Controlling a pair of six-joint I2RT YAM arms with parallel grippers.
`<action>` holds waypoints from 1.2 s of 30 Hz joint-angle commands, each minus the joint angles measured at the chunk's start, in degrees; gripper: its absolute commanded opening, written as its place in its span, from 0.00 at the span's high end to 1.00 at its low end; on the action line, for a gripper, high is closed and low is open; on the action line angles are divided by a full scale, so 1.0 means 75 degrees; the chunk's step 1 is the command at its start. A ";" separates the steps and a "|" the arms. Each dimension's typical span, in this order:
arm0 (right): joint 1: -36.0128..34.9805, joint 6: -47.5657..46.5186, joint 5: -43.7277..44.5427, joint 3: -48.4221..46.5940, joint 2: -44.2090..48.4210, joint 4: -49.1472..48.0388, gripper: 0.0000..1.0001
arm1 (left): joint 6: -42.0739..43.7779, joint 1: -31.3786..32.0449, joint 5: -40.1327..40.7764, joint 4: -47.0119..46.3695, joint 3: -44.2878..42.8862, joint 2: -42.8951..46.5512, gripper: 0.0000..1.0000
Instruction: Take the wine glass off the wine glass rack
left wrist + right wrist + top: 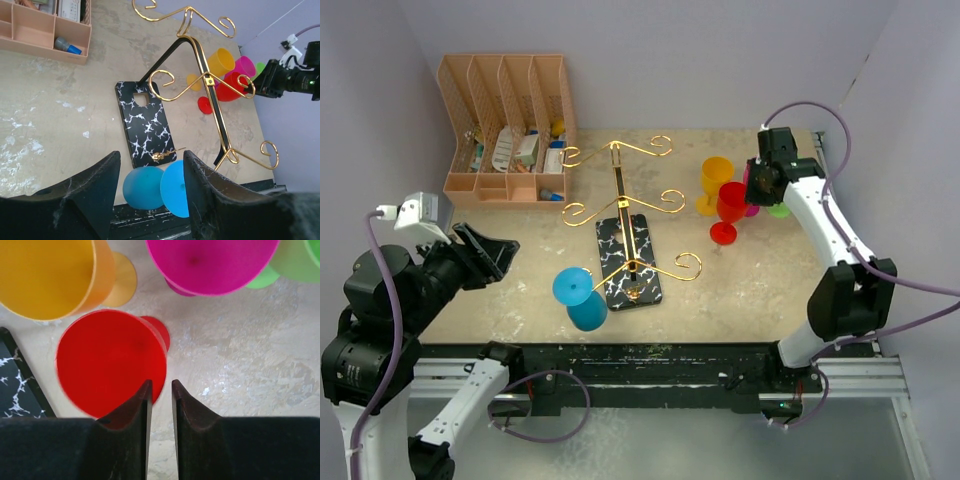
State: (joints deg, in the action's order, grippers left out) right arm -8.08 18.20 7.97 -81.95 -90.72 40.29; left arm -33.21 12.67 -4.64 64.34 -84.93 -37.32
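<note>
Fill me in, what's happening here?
The right gripper hovers over the red glass, jaws slightly apart and empty. That glass stands beside the orange glass, pink glass and green glass. The left gripper is open and empty, facing the rack, with the blue glass at the rack's near-left side.

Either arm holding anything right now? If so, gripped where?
Nothing is held. The left gripper has its jaws about halfway apart around nothing. The right gripper has its jaws slightly parted beside the rim of the red glass, with only table between them.
</note>
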 commanded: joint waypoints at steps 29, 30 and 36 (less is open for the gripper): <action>-0.5452 0.2513 -0.3483 -0.1303 0.2323 -0.1649 0.67 | -0.0440 -0.0013 0.0414 -0.0205 0.0956 0.0300 0.43; -0.5622 0.2508 -0.3391 -0.1326 0.2207 -0.1667 0.67 | -0.0437 -0.0013 0.0454 -0.0156 0.0918 0.0309 0.43; -0.6189 0.2356 -0.2699 -0.1433 0.1696 -0.1393 0.63 | -0.0423 -0.0019 0.0629 -0.0005 0.0730 0.0342 0.43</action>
State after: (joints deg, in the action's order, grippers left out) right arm -52.97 35.64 -16.21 -91.48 -78.46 31.29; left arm -35.97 12.67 -1.69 64.86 -76.84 -35.18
